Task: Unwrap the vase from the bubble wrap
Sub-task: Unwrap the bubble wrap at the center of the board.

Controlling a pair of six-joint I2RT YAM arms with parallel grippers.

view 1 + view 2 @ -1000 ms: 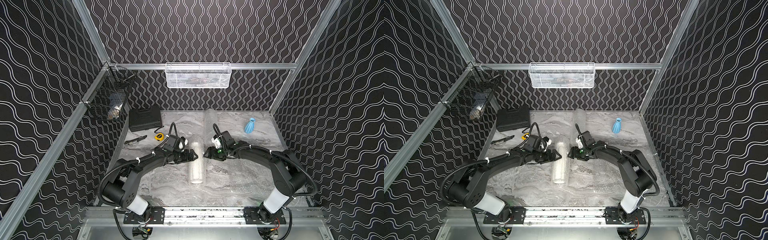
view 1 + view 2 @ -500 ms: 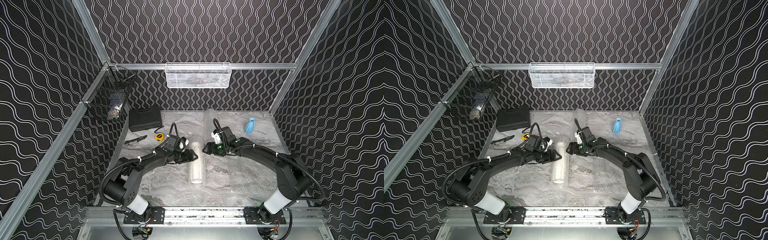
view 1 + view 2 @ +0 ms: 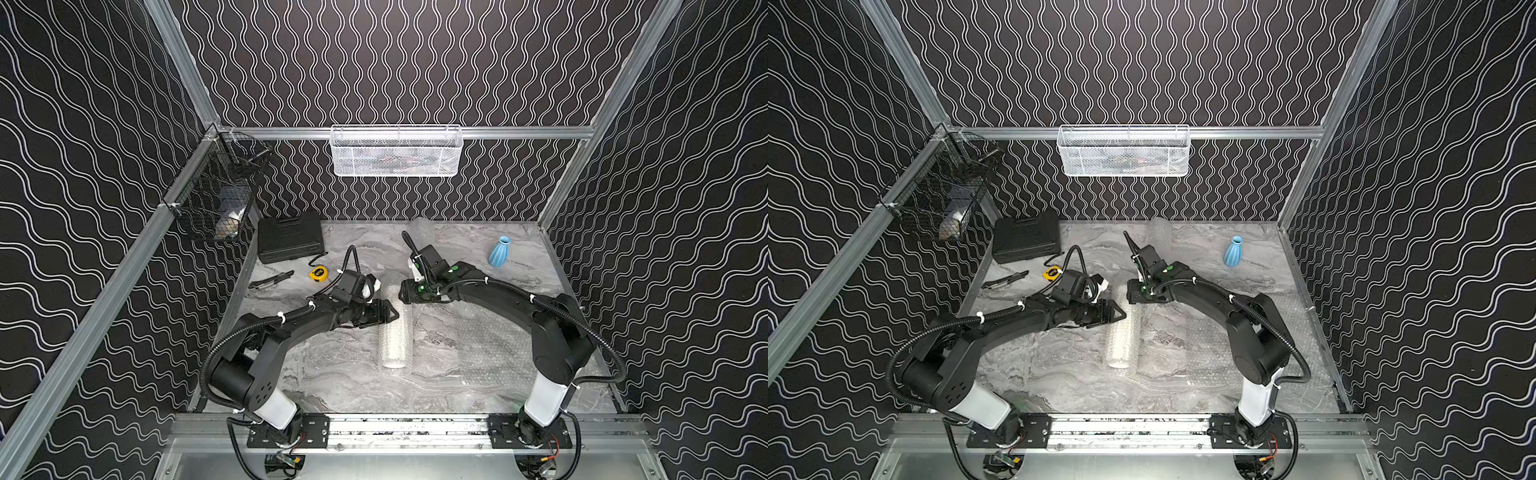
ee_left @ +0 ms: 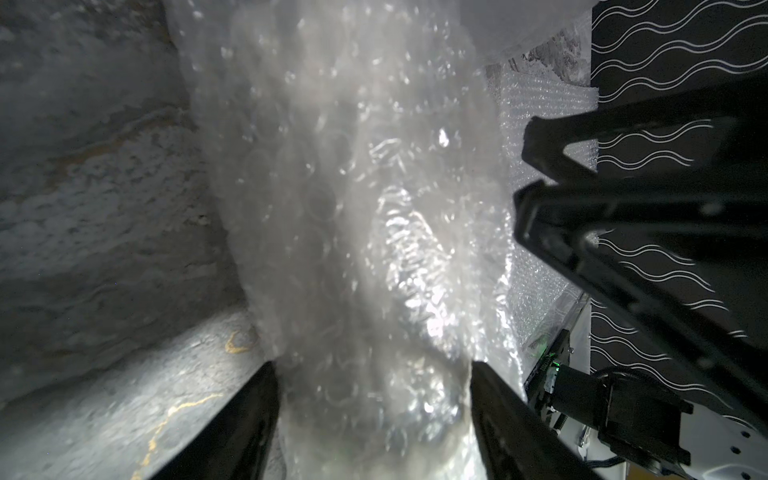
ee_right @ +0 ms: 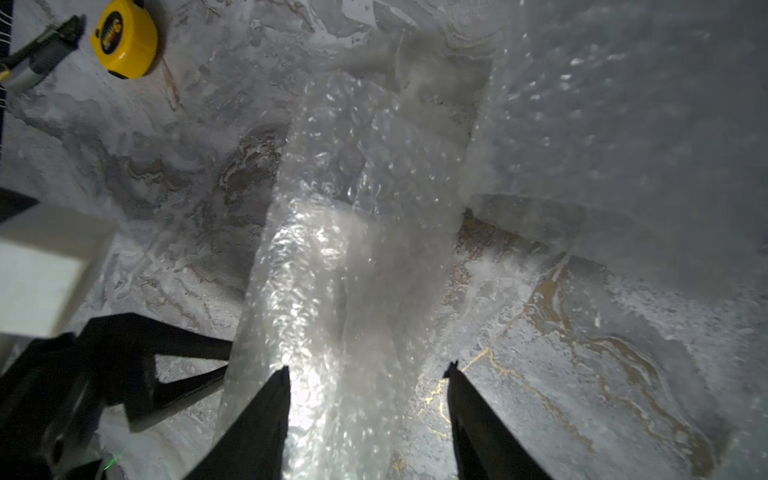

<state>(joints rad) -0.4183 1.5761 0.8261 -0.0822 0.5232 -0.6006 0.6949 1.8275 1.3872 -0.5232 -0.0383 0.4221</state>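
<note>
Grip: left pincer [image 4: 372,365] clamped on bubble wrap [image 3: 395,332] roll; right pincer [image 5: 368,370] apart beside it. Risk: right nips several layers, nothing unrolls.

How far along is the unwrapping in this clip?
Done: one blue vase stands bare at the back, with a flat bubble wrap sheet spread by the right arm. In hand: the left gripper is closed on the rolled bundle; the right gripper hangs open over its far end. Left: the bundle is tightly rolled, nothing inside exposed yet.
</note>
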